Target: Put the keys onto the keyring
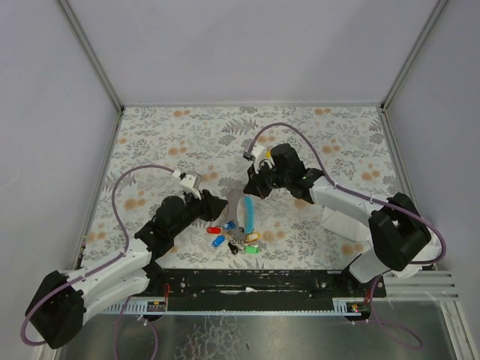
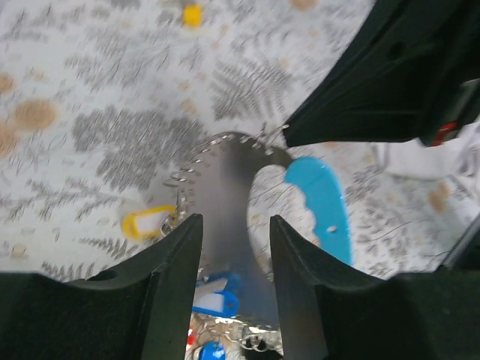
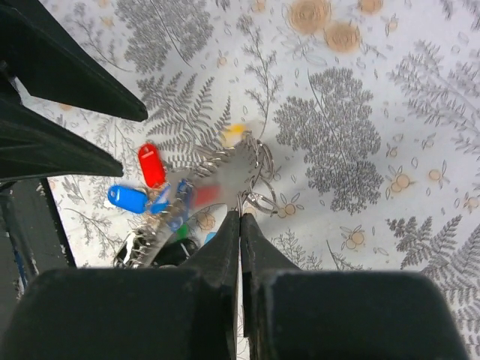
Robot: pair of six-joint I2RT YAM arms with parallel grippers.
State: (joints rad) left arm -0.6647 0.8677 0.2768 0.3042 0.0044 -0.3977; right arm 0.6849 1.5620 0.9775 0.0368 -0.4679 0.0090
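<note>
The blue and grey strap (image 1: 248,214) stands up as a loop between both grippers. My right gripper (image 3: 240,214) is shut, pinching the thin keyring (image 3: 256,199) at the strap's upper end; from above it (image 1: 250,189) sits just over the loop. My left gripper (image 2: 234,219) is part open and empty, the strap's grey part (image 2: 225,187) just beyond its fingertips. The keys lie bunched below: red (image 1: 214,230), blue (image 1: 218,241), yellow (image 1: 252,237), green (image 1: 252,250). Another yellow key (image 2: 146,223) lies left of my left fingers.
A small yellow piece (image 2: 193,13) lies on the fern-patterned cloth (image 1: 337,142) beyond the right gripper. Purple cables (image 1: 296,131) arch over both arms. A black rail (image 1: 247,281) runs along the near edge. White walls (image 1: 45,112) close in the sides and back.
</note>
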